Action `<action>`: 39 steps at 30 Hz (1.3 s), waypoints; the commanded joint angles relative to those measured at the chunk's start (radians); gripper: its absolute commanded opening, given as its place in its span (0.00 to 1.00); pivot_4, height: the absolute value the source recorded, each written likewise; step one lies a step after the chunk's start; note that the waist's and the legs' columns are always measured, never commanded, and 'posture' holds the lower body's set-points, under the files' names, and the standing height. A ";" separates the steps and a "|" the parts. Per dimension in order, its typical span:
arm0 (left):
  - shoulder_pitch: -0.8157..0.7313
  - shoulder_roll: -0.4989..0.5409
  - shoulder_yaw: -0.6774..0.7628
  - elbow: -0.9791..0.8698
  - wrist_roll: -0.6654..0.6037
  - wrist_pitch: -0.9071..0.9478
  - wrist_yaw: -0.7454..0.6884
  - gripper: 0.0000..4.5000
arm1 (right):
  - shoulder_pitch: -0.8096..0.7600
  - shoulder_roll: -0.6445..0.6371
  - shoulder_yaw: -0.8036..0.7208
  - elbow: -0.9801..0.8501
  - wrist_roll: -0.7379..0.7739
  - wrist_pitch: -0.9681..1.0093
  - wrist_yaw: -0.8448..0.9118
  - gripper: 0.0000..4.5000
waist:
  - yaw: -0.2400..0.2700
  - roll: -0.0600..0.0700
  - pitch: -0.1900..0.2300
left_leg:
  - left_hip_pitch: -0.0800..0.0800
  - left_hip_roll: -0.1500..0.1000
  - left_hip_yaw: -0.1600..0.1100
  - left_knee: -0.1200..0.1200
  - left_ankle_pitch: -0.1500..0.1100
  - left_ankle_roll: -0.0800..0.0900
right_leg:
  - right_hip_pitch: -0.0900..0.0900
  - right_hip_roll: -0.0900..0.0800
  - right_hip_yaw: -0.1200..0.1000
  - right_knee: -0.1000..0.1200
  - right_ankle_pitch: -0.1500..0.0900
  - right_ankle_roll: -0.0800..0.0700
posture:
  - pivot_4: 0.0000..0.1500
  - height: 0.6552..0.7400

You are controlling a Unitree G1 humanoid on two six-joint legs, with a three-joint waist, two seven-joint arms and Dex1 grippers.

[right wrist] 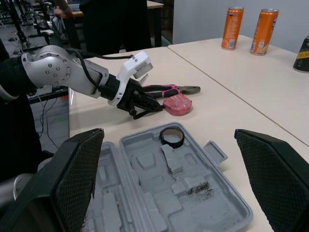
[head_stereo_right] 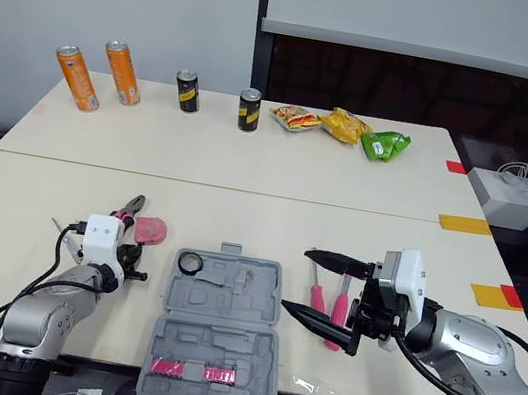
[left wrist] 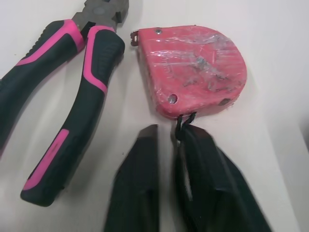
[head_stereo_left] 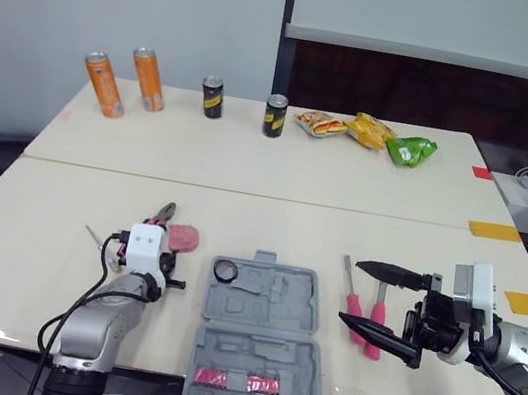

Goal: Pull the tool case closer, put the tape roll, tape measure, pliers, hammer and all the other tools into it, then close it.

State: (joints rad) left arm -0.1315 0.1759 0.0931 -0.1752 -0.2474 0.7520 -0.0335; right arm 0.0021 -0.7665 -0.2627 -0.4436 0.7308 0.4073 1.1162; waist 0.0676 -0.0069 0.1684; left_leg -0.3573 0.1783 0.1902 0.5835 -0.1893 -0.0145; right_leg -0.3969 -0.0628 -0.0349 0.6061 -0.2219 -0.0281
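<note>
Here, the left gripper [left wrist: 171, 133] keeps its fingers narrowly parted just in front of the tape measure [left wrist: 193, 67], with the pliers [left wrist: 72, 96] beside it. The right gripper [head_stereo_left: 349, 293] gapes wide above the screwdrivers [head_stereo_left: 356, 302], beside the open tool case [head_stereo_left: 261, 334] holding the tape roll [head_stereo_left: 225, 271].

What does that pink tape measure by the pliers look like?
The tape measure is a rounded pink case, shiny like clear film wraps it, with two screws, a metal tip at one corner and a black cord loop. It lies flat on the table, beside the pliers, not touching them. The left gripper, slightly open, sits right at the cord.
</note>
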 commanded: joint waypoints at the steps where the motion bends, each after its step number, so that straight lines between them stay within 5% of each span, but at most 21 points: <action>1: 0.052 0.006 -0.001 -0.039 -0.006 0.021 -0.027 0.01 | 0.005 -0.005 -0.024 -0.029 0.024 -0.014 0.006 1.00 | 0.000 0.001 0.000 | 0.000 0.000 0.000 0.000 0.000 0.000 | 0.000 0.000 0.000 0.000 0.000 0.000 | 1.00 1.00; 15: 0.450 0.117 0.067 -0.380 -0.110 0.046 -0.210 0.01 | 0.042 -0.020 -0.017 -0.021 0.021 -0.026 0.075 1.00 | -0.005 0.004 -0.003 | -0.004 0.000 0.000 -0.002 -0.003 0.002 | -0.002 0.000 0.000 -0.006 -0.001 0.002 | 1.00 1.00; 26: 0.567 0.139 0.126 -0.431 -0.146 -0.024 -0.271 0.01 | 0.045 -0.010 0.000 -0.007 0.004 -0.041 0.100 1.00 | -0.007 0.005 -0.003 | -0.004 0.000 0.000 -0.003 -0.005 -0.002 | -0.002 0.000 0.000 -0.007 -0.004 0.006 | 1.00 1.00; 35: 0.708 0.273 0.262 -0.440 -0.224 -0.197 -0.535 0.64 | 0.052 -0.015 0.000 -0.044 0.027 -0.032 0.098 1.00 | -0.009 0.004 -0.002 | -0.004 0.000 0.000 -0.006 -0.005 -0.002 | -0.003 0.000 -0.001 -0.010 -0.002 0.004 | 1.00 1.00; 39: 0.652 0.469 0.369 -0.299 -0.285 -0.295 -0.816 0.92 | 0.060 -0.052 -0.010 -0.108 0.075 0.015 0.104 1.00 | 0.002 0.004 -0.001 | -0.003 0.000 0.000 -0.007 -0.006 -0.002 | -0.003 0.000 -0.001 -0.009 -0.005 0.008 | 1.00 1.00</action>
State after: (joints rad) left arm 0.5435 0.6014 0.4037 -0.5151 -0.4991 0.5137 -0.7408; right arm 0.0625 -0.8019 -0.2504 -0.4957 0.7636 0.4079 1.2139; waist 0.0699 -0.0030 0.1672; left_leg -0.3597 0.1780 0.1906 0.5764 -0.1949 -0.0166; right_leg -0.3995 -0.0623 -0.0358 0.5972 -0.2274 -0.0185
